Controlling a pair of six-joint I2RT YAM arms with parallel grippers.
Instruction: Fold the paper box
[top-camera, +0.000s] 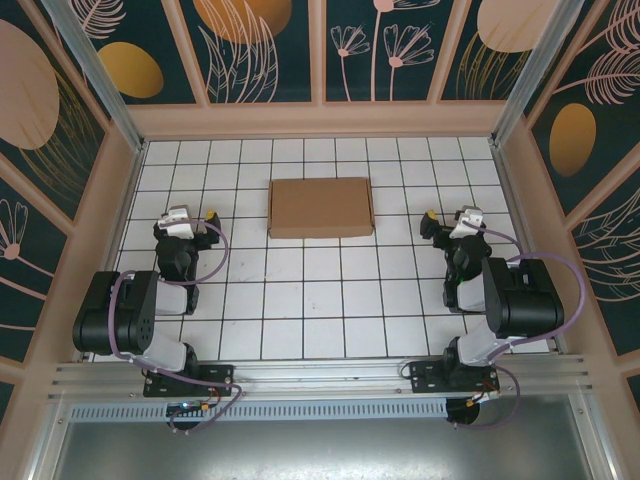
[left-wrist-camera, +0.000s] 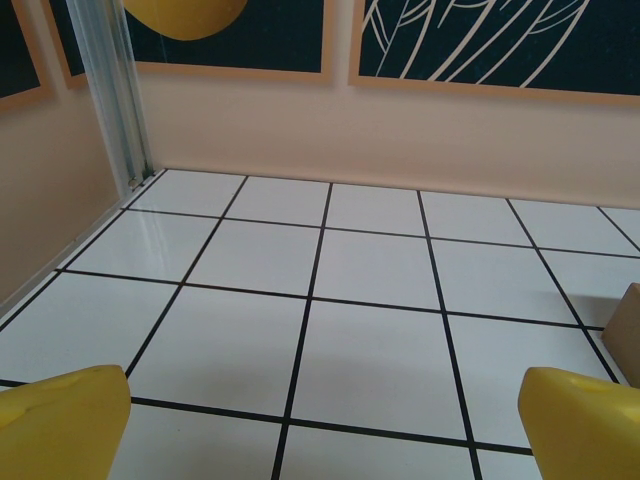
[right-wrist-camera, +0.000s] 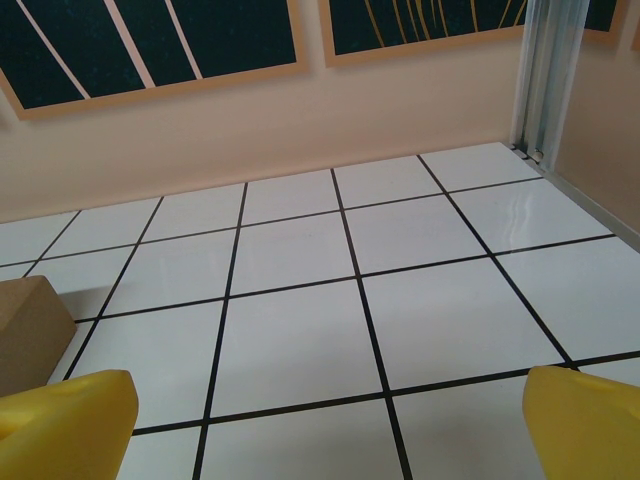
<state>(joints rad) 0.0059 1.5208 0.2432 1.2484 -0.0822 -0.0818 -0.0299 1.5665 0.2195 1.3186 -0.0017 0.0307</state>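
The paper box (top-camera: 321, 207) lies as a flat, closed brown rectangle on the white gridded table, toward the back centre. A corner of the box (left-wrist-camera: 628, 318) shows at the right edge of the left wrist view, and another corner (right-wrist-camera: 30, 330) at the left edge of the right wrist view. My left gripper (top-camera: 192, 217) rests left of the box, open, its yellow fingertips (left-wrist-camera: 65, 425) wide apart over bare tiles. To the right of the box my right gripper (top-camera: 452, 220) is open too, with nothing between its yellow fingertips (right-wrist-camera: 585, 420).
The table (top-camera: 320, 300) is fenced by beige walls with dark floral panels. Metal corner posts (left-wrist-camera: 115, 90) (right-wrist-camera: 545, 75) stand at the back corners. An aluminium rail (top-camera: 320, 375) runs along the near edge where both arm bases are bolted.
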